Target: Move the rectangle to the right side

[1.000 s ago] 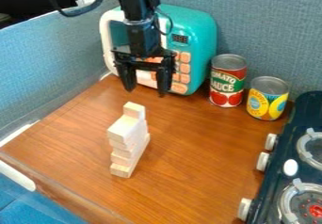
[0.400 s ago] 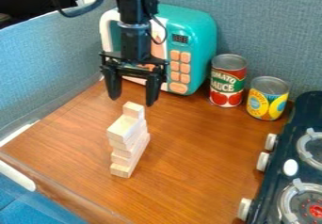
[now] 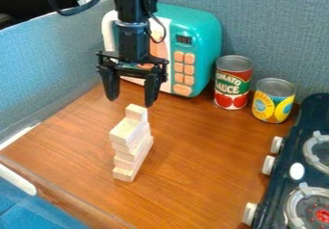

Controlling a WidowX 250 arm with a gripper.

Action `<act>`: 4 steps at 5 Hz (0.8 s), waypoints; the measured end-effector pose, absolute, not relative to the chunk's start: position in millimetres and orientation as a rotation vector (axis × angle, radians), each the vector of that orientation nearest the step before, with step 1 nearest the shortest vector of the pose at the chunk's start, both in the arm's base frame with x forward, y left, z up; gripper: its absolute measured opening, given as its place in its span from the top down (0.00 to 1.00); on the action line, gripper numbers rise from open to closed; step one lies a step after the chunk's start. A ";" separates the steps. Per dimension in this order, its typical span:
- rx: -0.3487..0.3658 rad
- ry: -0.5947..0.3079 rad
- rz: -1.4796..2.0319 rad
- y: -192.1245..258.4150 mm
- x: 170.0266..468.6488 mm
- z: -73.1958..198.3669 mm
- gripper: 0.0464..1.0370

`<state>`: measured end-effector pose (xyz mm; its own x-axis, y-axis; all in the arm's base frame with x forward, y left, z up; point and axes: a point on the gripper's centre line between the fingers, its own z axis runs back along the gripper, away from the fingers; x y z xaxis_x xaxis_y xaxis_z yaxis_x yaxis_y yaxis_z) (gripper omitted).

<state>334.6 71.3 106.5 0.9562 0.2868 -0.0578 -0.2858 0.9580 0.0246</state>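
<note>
Down at the near edge of the table (image 3: 193, 189), blue material (image 3: 38, 209) shows at the left corner, and here on the right is the dark toy stove (image 3: 273, 187), running along the table's right edge. It has pale knobs facing the wood and two grey burner rings, the nearer one with red at its centre.

In from there, left of the table's middle, stands the task's thing: a stack of rectangular wooden blocks (image 3: 132, 144), pale and piled flat, their near ends uneven. A small block (image 3: 136, 112) sits on top at the far end; which piece is the rectangle, I can't tell.

Just beyond the stack, and above the table, hangs the black gripper (image 3: 131, 102), pointing down with its fingers spread wide, nothing in its hold and neither finger touching the blocks.

Further back we go, to the far right corner: a yellow-and-blue can (image 3: 273, 103), upright beside the stove, and just to its left a red-and-green can (image 3: 233, 83), upright too. Left again, behind the gripper, is the teal toy microwave (image 3: 202, 35), orange buttons on its front, and at the very back, blue-grey panels (image 3: 270, 26).
</note>
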 end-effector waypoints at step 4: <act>0.021 0.059 0.331 75.9 338.3 72.8 0.09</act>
